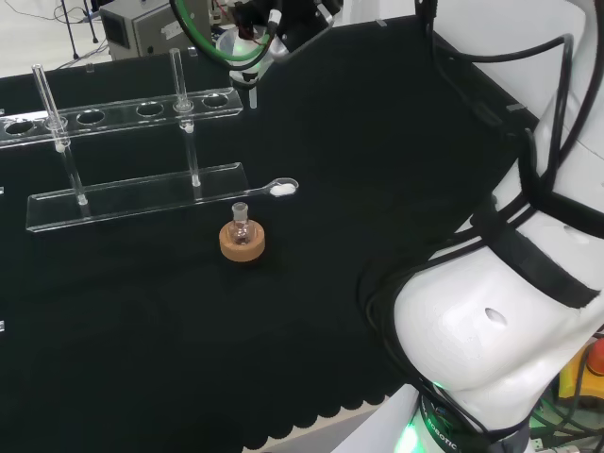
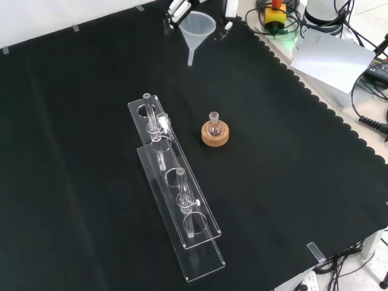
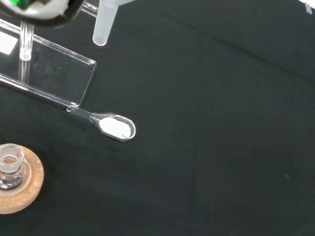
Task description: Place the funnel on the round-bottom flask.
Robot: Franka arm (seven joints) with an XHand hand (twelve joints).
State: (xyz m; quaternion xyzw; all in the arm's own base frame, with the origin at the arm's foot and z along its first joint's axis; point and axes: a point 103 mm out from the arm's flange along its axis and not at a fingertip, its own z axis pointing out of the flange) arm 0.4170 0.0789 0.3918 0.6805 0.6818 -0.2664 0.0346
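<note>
I noted the round-bottom flask (image 2: pixel 213 126) upright on its cork ring (image 2: pixel 215 134). Just beside the ring lay a spoon (image 1: pixel 283 189) of white powder. Well beyond, the hand (image 2: pixel 177 10) clasped the funnel (image 2: pixel 197 31) aloft. A misaligned stem could topple the flask, I judged.

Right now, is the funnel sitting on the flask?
No, the funnel hangs above the cloth's far edge, well away from the flask on its cork ring.
</note>
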